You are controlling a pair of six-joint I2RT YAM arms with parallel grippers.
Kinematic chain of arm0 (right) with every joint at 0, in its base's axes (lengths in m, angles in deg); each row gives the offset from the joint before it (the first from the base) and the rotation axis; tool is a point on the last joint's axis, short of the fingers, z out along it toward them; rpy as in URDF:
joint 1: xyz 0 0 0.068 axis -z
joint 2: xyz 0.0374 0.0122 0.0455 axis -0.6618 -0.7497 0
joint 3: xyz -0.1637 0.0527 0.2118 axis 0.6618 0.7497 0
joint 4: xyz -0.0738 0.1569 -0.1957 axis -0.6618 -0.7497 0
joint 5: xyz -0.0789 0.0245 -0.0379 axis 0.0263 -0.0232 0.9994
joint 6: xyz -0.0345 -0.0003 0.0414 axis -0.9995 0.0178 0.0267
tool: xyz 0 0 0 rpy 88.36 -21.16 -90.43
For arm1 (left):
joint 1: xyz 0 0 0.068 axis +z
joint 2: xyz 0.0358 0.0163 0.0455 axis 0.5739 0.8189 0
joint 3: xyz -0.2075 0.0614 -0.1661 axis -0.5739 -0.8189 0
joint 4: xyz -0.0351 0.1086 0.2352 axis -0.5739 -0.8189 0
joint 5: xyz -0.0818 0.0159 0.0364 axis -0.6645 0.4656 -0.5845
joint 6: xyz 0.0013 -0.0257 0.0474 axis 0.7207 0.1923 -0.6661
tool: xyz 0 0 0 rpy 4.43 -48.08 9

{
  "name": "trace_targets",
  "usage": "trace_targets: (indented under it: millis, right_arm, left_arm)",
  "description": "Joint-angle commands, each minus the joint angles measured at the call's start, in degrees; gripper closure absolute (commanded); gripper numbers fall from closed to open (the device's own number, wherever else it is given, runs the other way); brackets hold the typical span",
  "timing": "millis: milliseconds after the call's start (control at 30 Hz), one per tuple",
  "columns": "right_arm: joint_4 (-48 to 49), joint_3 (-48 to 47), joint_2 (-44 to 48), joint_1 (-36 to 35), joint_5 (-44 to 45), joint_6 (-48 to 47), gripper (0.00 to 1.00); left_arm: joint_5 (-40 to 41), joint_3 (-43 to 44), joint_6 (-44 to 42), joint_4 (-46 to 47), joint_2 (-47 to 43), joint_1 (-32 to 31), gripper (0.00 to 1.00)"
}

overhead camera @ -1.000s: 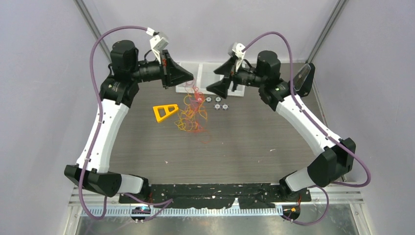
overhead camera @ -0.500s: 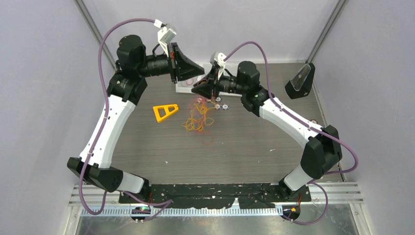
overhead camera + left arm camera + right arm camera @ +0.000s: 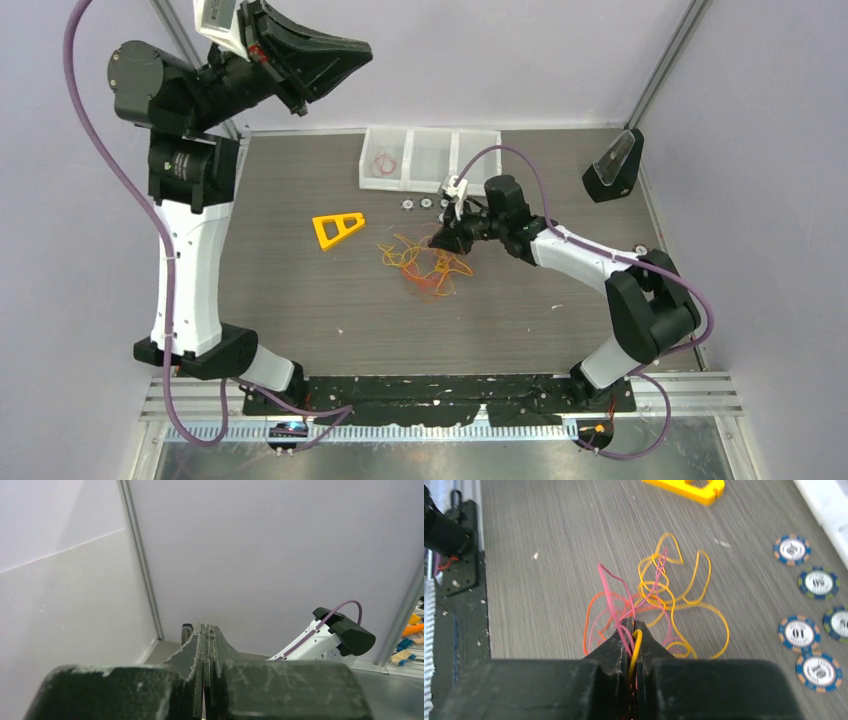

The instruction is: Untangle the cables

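The left gripper (image 3: pixel 352 48) hangs high above the table (image 3: pixel 300 310), back and up from the yellow triangle (image 3: pixel 337 228), its fingers pressed together with nothing between them. Just right of the triangle, the cables (image 3: pixel 424 266) lie on the table in a loose tangle of yellow, orange and pink-red loops. On the tangle's side away from the triangle, the right gripper (image 3: pixel 441 243) sits low, pinching a yellow strand and some pink ones. Poker chips (image 3: pixel 425 204) lie right of the triangle and slightly farther back, with a clear tray (image 3: pixel 430 158) beyond them.
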Motion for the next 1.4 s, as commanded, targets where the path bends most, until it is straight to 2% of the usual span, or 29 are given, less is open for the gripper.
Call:
trace_targets:
  millis: [0,33,67,100,200,300,400,533,767,967,1100,1200,1367]
  right_arm:
    - [-1.61,1.98,4.11,2.4,-0.34,-4.74,0.93]
    - [-1.95,2.02,5.7,2.59,-1.16,-4.71,0.94]
    - [-2.17,1.92,6.59,2.62,-1.84,-4.77,0.94]
    - [-2.44,1.65,8.39,2.6,-3.21,-4.76,0.94]
    - [-4.35,-0.15,10.93,1.91,-5.62,-4.71,0.94]
    - [-7.6,-3.16,12.95,1.23,-7.57,-4.09,0.94]
    - [-8.04,-4.92,14.73,0.05,-8.38,-3.01,0.94]
    - [-10.88,-8.21,15.24,-2.06,-8.58,-3.02,0.94]
    - [-12.06,-10.77,14.42,-2.95,-7.25,-1.41,0.94]
    - [-11.55,-11.24,14.21,-3.71,-5.83,-0.41,0.94]
    - [-10.6,-11.39,14.73,-3.82,-5.29,0.67,0.94]
    - [-9.89,-11.28,15.39,-3.8,-5.43,1.72,0.94]
    - [-9.29,-11.58,15.45,-3.82,-5.31,2.78,0.94]
  left_arm:
    - [0.24,1.09,-9.14,-10.33,0.37,1.39,0.98]
    - [-2.12,-2.65,-12.36,-13.4,-0.52,2.2,0.79]
    - [-6.66,-7.37,-15.97,-16.14,-1.62,2.96,0.43]
    - [-8.03,-11.39,-20.58,-19.96,-2.67,3.6,0.26]
    - [-6.99,-22.08,-40.91,-33.87,-6.0,3.76,0.02]
    - [-5.21,-31.53,-52.43,-37.84,-8.79,3.18,0.0]
    - [-4.91,-37.72,-54.03,-34.86,-10.31,2.19,0.0]
    - [-5.86,-38.32,-56.22,-35.29,-8.37,-1.9,0.05]
    - [-9.14,-39.28,-61.01,-41.74,-6.61,-6.58,0.13]
    - [-7.44,-43.05,-55.4,-35.8,-7.17,-8.52,0.29]
    - [-4.92,-46.23,-56.64,-35.11,-7.84,-7.6,0.22]
    - [-4.42,-49.49,-58.67,-35.04,-8.26,-5.5,0.21]
    - [-5.15,-49.95,-65.42,-40.66,-6.27,-5.27,0.31]
